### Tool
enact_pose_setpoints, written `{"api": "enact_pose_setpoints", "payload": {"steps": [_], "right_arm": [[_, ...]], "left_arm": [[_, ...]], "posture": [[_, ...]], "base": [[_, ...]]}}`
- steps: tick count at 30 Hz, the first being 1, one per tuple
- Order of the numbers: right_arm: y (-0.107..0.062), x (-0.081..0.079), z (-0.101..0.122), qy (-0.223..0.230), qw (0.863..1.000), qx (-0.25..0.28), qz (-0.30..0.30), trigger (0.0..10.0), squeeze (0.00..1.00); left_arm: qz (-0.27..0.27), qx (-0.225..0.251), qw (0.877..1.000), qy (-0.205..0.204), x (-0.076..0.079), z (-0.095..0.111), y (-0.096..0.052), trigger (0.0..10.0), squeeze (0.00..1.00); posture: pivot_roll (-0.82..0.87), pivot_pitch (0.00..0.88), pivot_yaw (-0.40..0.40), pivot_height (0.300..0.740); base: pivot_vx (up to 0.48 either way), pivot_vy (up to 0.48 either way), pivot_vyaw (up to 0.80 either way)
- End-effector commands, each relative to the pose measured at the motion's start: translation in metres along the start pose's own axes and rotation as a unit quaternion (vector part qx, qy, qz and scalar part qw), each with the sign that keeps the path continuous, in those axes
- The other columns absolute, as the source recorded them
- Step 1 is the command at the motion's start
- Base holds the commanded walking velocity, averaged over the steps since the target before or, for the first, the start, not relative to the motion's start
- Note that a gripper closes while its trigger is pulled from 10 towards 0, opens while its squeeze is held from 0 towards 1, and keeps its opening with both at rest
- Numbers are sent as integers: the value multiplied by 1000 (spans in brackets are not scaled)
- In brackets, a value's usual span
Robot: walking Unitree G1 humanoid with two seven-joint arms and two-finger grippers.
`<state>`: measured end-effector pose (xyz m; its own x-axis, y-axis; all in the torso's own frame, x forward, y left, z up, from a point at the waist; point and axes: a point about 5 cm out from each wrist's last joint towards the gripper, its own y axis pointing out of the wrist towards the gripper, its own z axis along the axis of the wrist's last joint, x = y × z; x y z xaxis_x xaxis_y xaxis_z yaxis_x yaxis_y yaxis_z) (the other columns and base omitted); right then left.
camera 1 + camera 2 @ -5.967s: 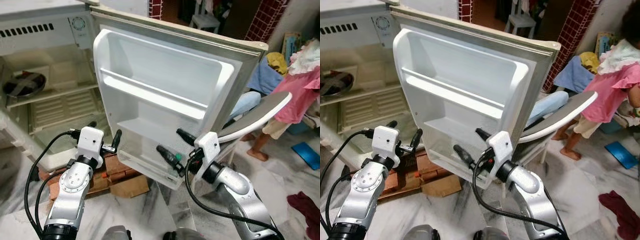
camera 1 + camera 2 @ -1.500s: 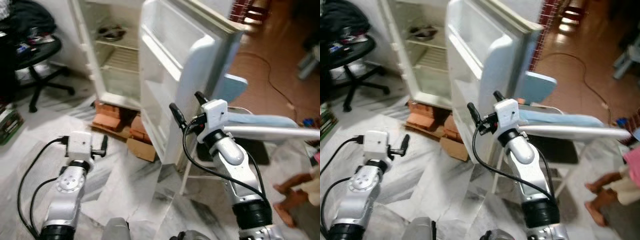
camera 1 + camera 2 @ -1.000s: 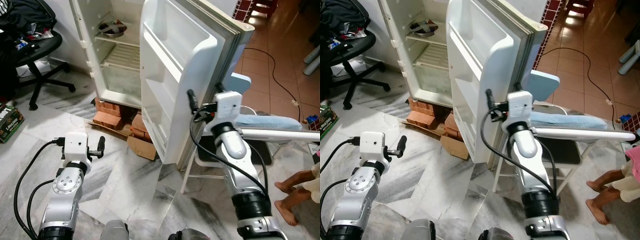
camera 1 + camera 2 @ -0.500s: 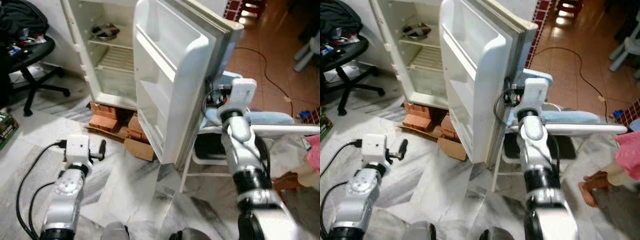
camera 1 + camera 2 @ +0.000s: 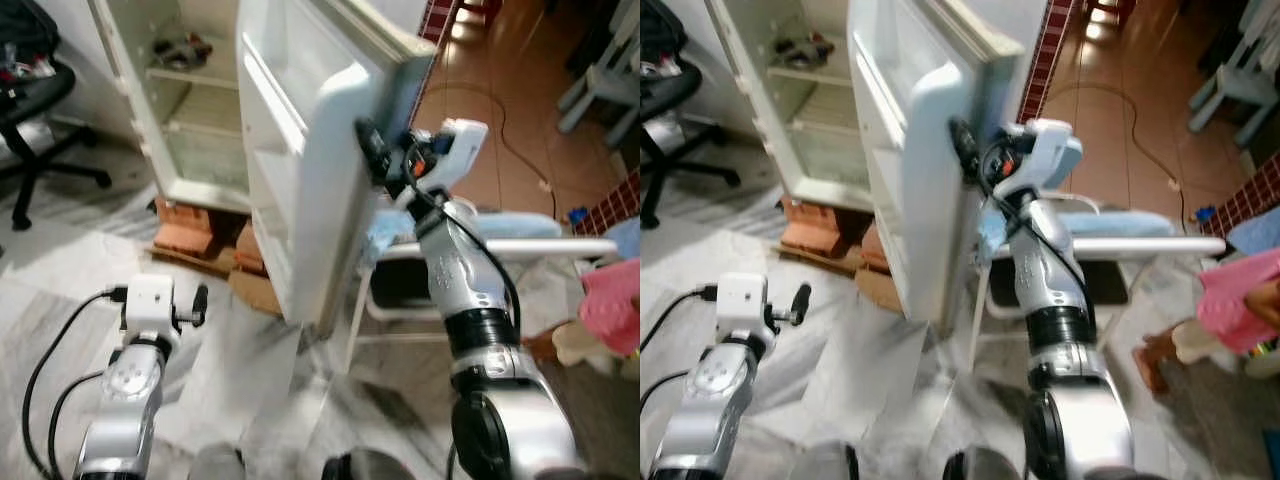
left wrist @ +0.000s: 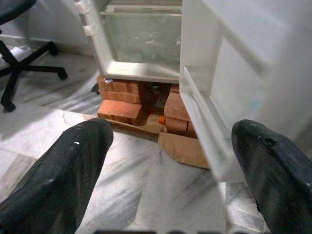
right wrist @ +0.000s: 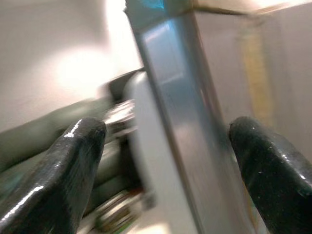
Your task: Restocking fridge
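The white fridge (image 5: 190,90) stands open, and its door (image 5: 300,150) is swung out wide with bare door shelves. My right gripper (image 5: 375,150) is raised at the door's outer edge. In the right wrist view its fingers (image 7: 63,165) are spread, with the grey door edge (image 7: 185,122) between them; I cannot tell whether they touch it. My left gripper (image 5: 195,300) hangs low over the marble floor, open and holding nothing. The left wrist view looks past its fingers (image 6: 73,161) at the fridge's base.
A metal bowl (image 5: 180,48) sits on an upper fridge shelf. Red bricks (image 5: 185,235) and cardboard (image 5: 250,290) lie under the fridge. An office chair (image 5: 40,110) stands far left. A folding chair (image 5: 500,250) stands behind the door, and a person in pink (image 5: 610,300) is at the right.
The view has swung and drawn back from the door. My right arm has gone from the door's inner side round to its outer edge. The left arm stays low.
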<state>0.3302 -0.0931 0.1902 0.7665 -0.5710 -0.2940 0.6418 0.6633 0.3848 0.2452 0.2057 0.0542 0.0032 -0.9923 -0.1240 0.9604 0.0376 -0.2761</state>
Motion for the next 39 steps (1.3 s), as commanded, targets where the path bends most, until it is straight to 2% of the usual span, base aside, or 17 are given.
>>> {"api": "enact_pose_setpoints", "payload": {"steps": [1, 3, 4, 5, 6, 9, 12, 14, 15, 16, 18, 21, 22, 25, 31, 39], "right_arm": [[-1, -8, 5, 3, 999, -1, 45, 10000, 0], [-32, 10, -7, -14, 999, -35, -17, 10000, 0], [-32, 10, -7, -14, 999, -35, -17, 10000, 0], [-44, 16, -10, -21, 998, -46, -45, 10000, 0], [-48, 17, -11, -20, 997, -51, -53, 10000, 0], [-64, 22, -21, -52, 990, -81, -101, 10000, 0], [-72, 23, -29, -79, 983, -96, -138, 10000, 0], [-77, 21, -34, -112, 973, -100, -175, 10000, 0], [-80, 20, -34, -167, 956, -86, -225, 10000, 0], [-81, 21, -33, -183, 949, -82, -242, 10000, 0], [-82, 18, -34, -185, 943, -74, -265, 10000, 0], [-82, 17, -34, -187, 941, -73, -272, 10000, 0], [-85, 18, -41, -197, 931, -95, -292, 10000, 0], [-89, 18, -44, -196, 926, -98, -307, 10000, 0], [-91, 20, -38, -199, 919, -78, -330, 10000, 0], [-92, 16, -43, -193, 919, -83, -334, 10000, 0]], "left_arm": [[-4, -3, 1000, -2, 1, 0, -1, 10000, 0], [-19, -4, 1000, 2, 4, 0, 2, 10000, 0], [-19, -4, 1000, 2, 4, 0, 2, 10000, 0], [-24, -1, 1000, 4, 5, 1, 3, 10000, 0], [-25, 0, 1000, 5, 6, 2, 4, 10000, 0], [-28, 6, 1000, 10, 6, 4, 6, 10000, 0], [-27, 13, 999, 12, 5, 6, 7, 10000, 0], [-24, 15, 1000, 12, 5, 7, 8, 10000, 0], [-22, 18, 1000, 12, 4, 8, 8, 10000, 0], [-21, 19, 1000, 12, 4, 8, 8, 10000, 0], [-26, 27, 999, 11, 4, 11, 7, 10000, 0], [-28, 31, 999, 11, 5, 12, 7, 10000, 0], [-30, 35, 999, 8, 5, 13, 7, 10000, 0], [-36, 39, 999, 8, 6, 14, 9, 10000, 0], [-41, 43, 998, 5, 8, 15, 11, 10000, 0], [-56, 51, 997, 10, 9, 17, 10, 10000, 0]], "posture": [[70, 71, -86, 740], [47, 65, -72, 740], [47, 65, -72, 740], [44, 64, -70, 740], [44, 64, -70, 740], [35, 56, -64, 740], [34, 55, -63, 740], [36, 49, -65, 740], [37, 47, -65, 740], [37, 47, -65, 740], [34, 53, -64, 740], [34, 53, -64, 740], [28, 53, -63, 740], [24, 51, -63, 740], [12, 44, -61, 740], [15, 51, -51, 740]], "base": [[0, 0, 0], [0, 0, 0], [0, 0, 0], [0, 0, 0], [0, 0, 0], [0, 0, 0], [0, 0, 0], [0, 0, 0], [0, 0, 0], [0, 0, 0], [0, 0, 0], [0, 0, 0], [0, 480, 0], [0, 480, 0], [0, 479, 0], [0, 479, 0]]}}
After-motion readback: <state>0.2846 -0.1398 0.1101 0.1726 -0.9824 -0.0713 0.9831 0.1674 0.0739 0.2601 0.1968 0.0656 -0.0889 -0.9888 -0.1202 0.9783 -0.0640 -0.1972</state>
